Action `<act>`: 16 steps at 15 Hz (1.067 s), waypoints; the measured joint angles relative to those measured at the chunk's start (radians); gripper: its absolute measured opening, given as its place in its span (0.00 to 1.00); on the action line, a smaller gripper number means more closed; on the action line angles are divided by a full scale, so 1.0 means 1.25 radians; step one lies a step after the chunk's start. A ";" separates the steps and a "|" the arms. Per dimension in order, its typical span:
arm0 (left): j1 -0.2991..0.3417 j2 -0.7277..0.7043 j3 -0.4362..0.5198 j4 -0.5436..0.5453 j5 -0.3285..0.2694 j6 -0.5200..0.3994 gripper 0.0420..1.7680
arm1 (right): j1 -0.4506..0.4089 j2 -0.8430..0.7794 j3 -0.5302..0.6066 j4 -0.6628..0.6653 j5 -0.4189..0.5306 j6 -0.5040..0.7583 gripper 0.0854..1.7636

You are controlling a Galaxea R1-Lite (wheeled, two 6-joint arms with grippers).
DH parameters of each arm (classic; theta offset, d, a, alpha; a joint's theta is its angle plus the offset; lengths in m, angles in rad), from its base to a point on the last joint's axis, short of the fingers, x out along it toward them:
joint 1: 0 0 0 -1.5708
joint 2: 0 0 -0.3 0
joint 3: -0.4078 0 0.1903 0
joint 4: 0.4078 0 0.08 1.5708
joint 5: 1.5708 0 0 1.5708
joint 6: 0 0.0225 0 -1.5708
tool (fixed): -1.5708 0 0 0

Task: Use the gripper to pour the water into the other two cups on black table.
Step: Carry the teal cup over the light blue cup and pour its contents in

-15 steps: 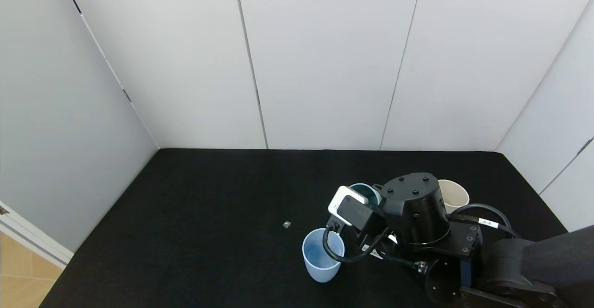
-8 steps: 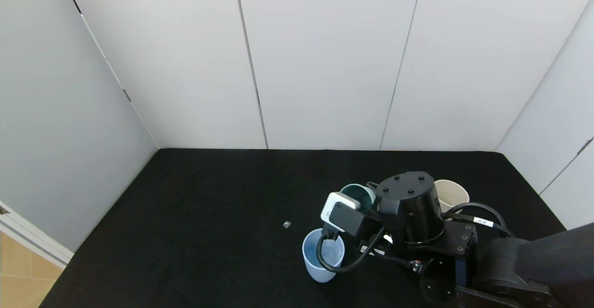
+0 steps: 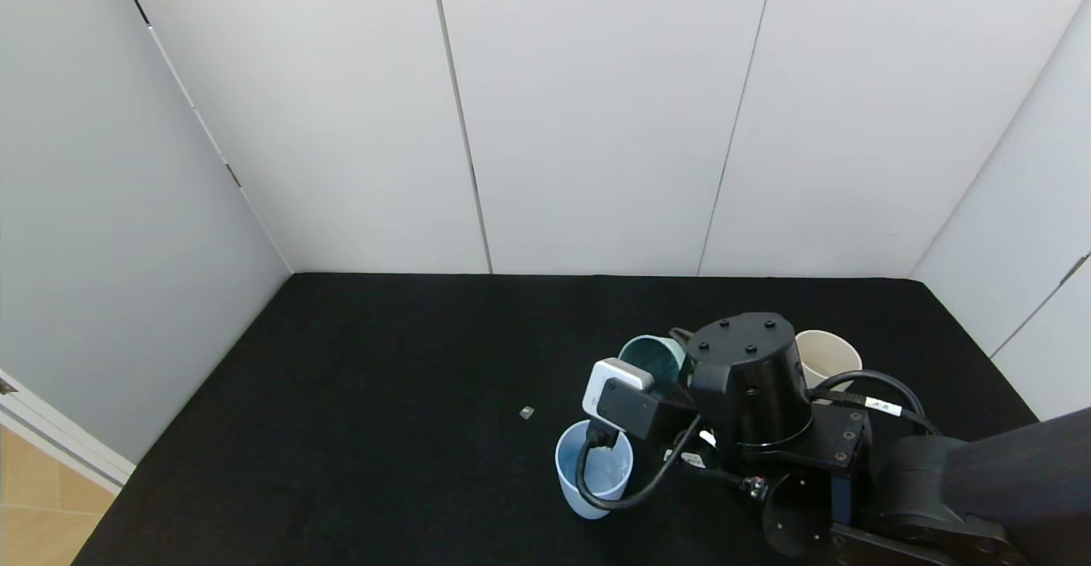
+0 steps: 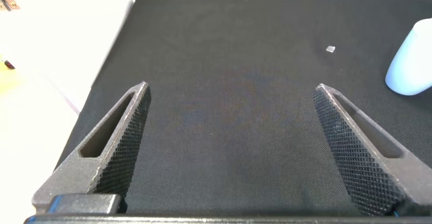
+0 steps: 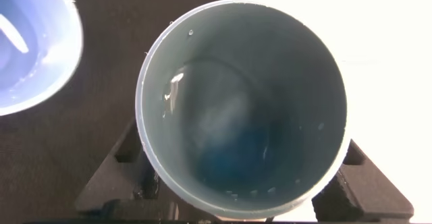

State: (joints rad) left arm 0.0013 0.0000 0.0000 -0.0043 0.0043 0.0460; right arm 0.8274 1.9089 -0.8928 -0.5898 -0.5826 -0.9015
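Observation:
My right gripper (image 3: pixel 673 378) is shut on the teal-green cup (image 3: pixel 651 355) and holds it above the black table (image 3: pixel 383 395). In the right wrist view the teal cup (image 5: pixel 243 109) fills the picture, with water (image 5: pixel 243 156) as a faint sheen and drops inside. The pale blue cup (image 3: pixel 593 470) stands just in front of it, also in the right wrist view (image 5: pixel 34 48) and the left wrist view (image 4: pixel 413 69). The cream cup (image 3: pixel 828 355) stands behind my right wrist. My left gripper (image 4: pixel 233 96) is open over bare table, out of the head view.
A small grey scrap (image 3: pixel 526 412) lies on the table left of the blue cup, also in the left wrist view (image 4: pixel 330 49). White panel walls (image 3: pixel 597 114) enclose the table. A black cable (image 3: pixel 609 485) hangs over the blue cup.
My right gripper has held the teal cup almost in place, over the blue cup's far side. The blue and cream cups have not moved.

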 joint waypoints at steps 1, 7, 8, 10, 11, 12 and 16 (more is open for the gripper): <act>0.000 0.000 0.000 0.000 0.000 0.000 0.97 | 0.004 0.002 -0.002 -0.001 -0.001 -0.008 0.67; 0.000 0.000 0.000 0.000 0.000 0.000 0.97 | 0.032 0.015 -0.011 -0.003 -0.025 -0.063 0.67; 0.000 0.000 0.000 0.000 0.000 0.000 0.97 | 0.038 0.017 -0.012 -0.003 -0.025 -0.065 0.67; 0.000 0.000 0.000 0.000 0.000 0.000 0.97 | 0.050 0.018 -0.009 0.000 -0.026 -0.069 0.67; 0.000 0.000 0.000 0.000 0.000 0.000 0.97 | 0.053 0.020 -0.006 0.000 -0.025 -0.073 0.67; 0.000 0.000 0.000 0.000 0.000 0.000 0.97 | 0.056 0.021 -0.004 0.001 -0.026 -0.082 0.67; 0.000 0.000 0.000 0.000 0.000 0.000 0.97 | 0.062 0.021 -0.003 -0.005 -0.064 -0.137 0.67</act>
State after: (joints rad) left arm 0.0013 0.0000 0.0000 -0.0038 0.0043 0.0460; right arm 0.9053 1.9353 -0.8962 -0.5960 -0.6628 -1.0732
